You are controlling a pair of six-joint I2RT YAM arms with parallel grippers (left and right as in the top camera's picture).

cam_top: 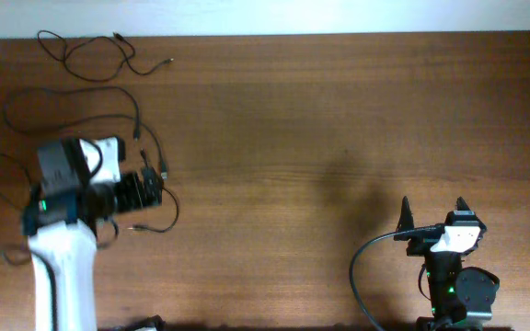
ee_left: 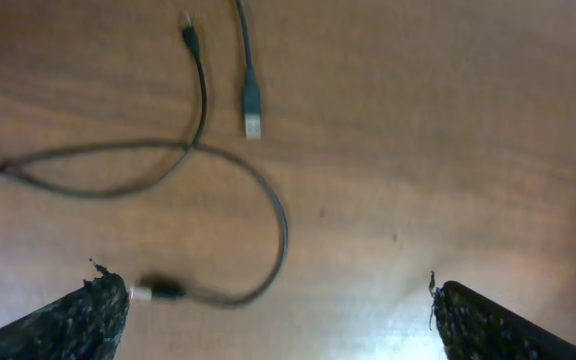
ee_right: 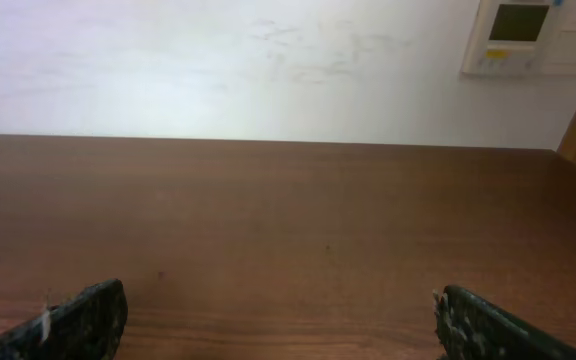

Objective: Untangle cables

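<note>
Three thin black cables lie apart at the table's left. One cable (cam_top: 95, 55) loops at the far left corner. A second cable (cam_top: 72, 124) curves past my left arm. A third cable (cam_top: 170, 213) loops beside my left gripper (cam_top: 155, 188). My left gripper (ee_left: 278, 310) is open and empty above the wood. A cable loop (ee_left: 268, 215) with a silvery plug (ee_left: 144, 293) lies by its left finger. Another plug (ee_left: 252, 112) lies farther off. My right gripper (cam_top: 435, 213) is open and empty at the near right, with only bare wood between its fingers (ee_right: 280, 310).
The wooden table (cam_top: 339, 119) ends at a white wall (ee_right: 218, 70) at the back. A wall panel (ee_right: 528, 35) hangs at the upper right. A thick black arm wire (cam_top: 362, 276) curves beside the right arm's base.
</note>
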